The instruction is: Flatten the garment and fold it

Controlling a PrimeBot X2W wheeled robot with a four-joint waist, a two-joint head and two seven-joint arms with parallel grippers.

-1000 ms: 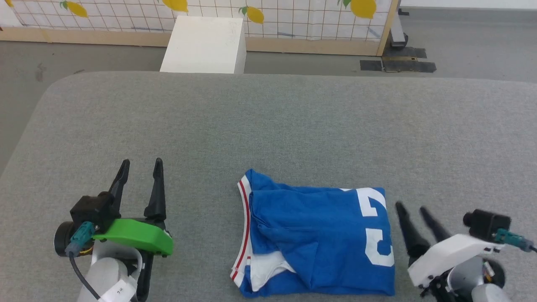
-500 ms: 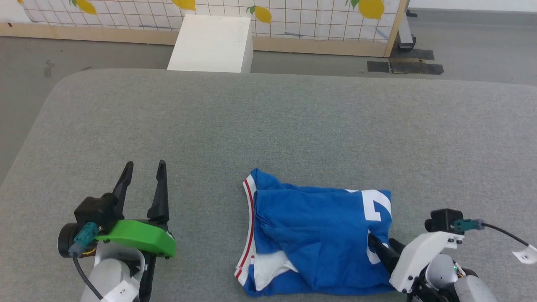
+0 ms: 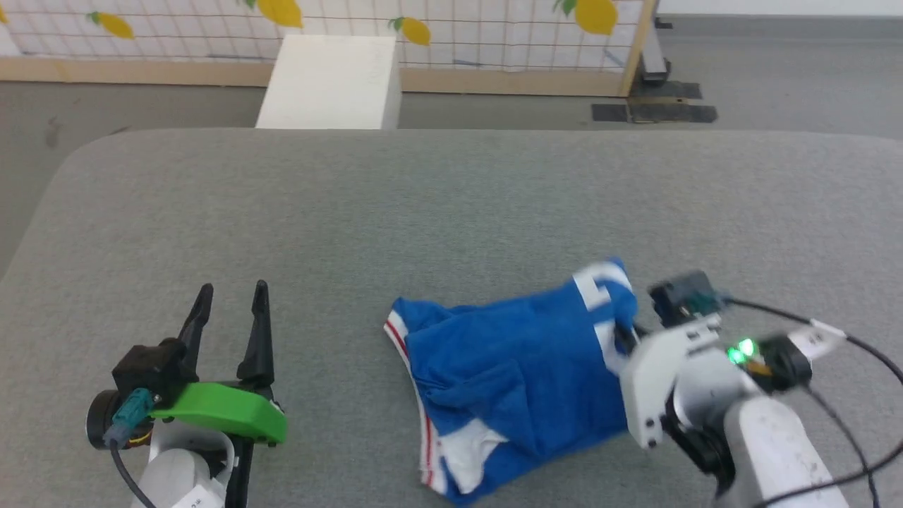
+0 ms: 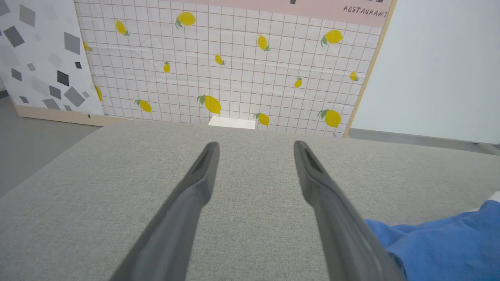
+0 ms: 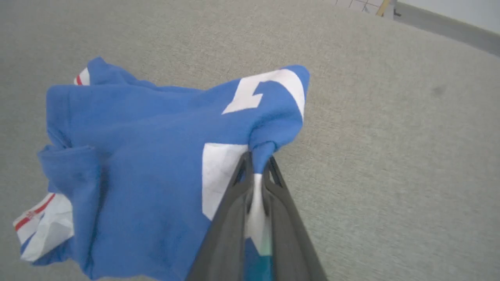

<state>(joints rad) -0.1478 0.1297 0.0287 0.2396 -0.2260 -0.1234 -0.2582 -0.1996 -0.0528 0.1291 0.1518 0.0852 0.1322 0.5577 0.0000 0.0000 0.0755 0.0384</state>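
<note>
- Right gripper point(image 3: 625, 340), dark-fingered on a white wrist housing, was pinched together on the right edge of the garment point(image 3: 508, 367), a bright blue jersey-style shirt with white number print and red-and-white striped trim, as seen from the head camera. The cloth rose at that edge into a peak, while the rest lay rumpled on the grey woven fabric tabletop point(image 3: 423, 212), near its front edge and right of centre.
- Left gripper point(image 3: 233, 291), dark fingers on a bright green housing, stood with its jaws wide apart and nothing between them, well apart from the garment, at the lower left.
- Beyond the tabletop stood a plain white box point(image 3: 328, 81) on the grey floor, in front of a white grid-patterned wall panel printed with yellow lemons point(image 3: 494, 32).
- From the left wrist, the left gripper point(image 4: 256, 143) had its jaws spread over bare tabletop point(image 4: 254, 218); a blue fold of the garment point(image 4: 441, 246) lay at the lower right, just beside the right-hand finger. The lemon panel point(image 4: 234, 70) rose behind.
- From the right wrist, the right gripper point(image 5: 258, 158) was closed tightly on a bunched ridge of the garment point(image 5: 148, 156), blue and white cloth squeezed between its fingers. White sleeve cloth with red stripes showed at the lower left.
</note>
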